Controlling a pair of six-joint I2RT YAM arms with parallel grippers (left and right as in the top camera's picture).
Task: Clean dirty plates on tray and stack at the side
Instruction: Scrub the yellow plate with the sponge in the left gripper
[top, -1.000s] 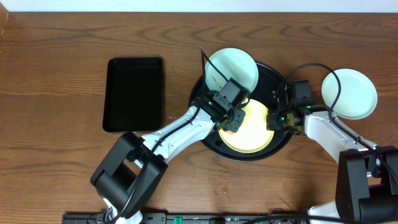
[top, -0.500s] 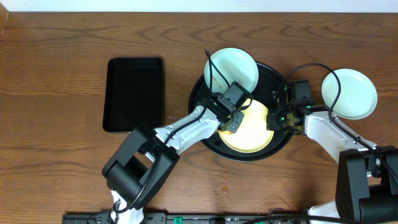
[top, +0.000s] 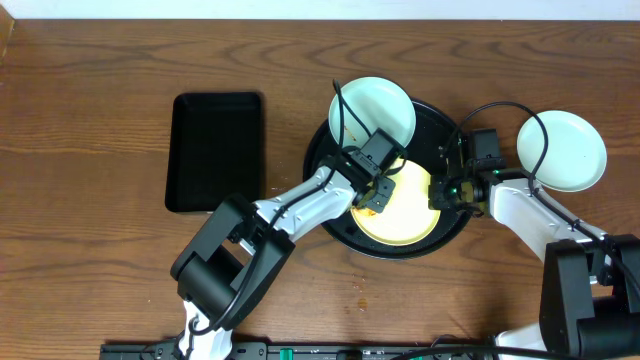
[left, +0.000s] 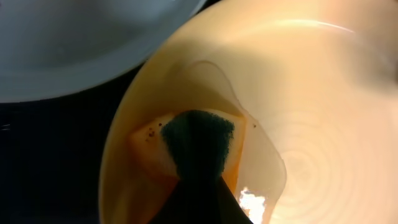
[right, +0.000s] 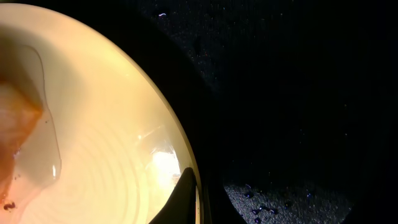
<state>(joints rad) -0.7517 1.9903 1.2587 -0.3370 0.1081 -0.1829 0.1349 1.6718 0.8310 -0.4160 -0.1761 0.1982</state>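
The pale yellow plate (top: 405, 215) lies in the large round black tray (top: 435, 125). My left gripper (top: 372, 197) is shut on an orange sponge with a dark green scrub face (left: 198, 142) and presses it onto the plate's left part (left: 323, 124), where a wet film shows. My right gripper (top: 443, 193) is shut on the yellow plate's right rim (right: 93, 124), one finger over the edge (right: 193, 199). A mint-blue plate (top: 375, 108) rests on the tray's upper left; it also shows in the left wrist view (left: 74, 43). A second mint-blue plate (top: 565, 150) sits on the wood to the right.
A smaller rectangular black tray (top: 217, 150) lies on the wood-grain table to the left. The round tray's dark floor (right: 298, 93) shows small specks beside the yellow plate. Cables loop above both wrists.
The left arm's lower links have swung a little to the right while the sponge stays on the yellow plate. The right arm has not moved.
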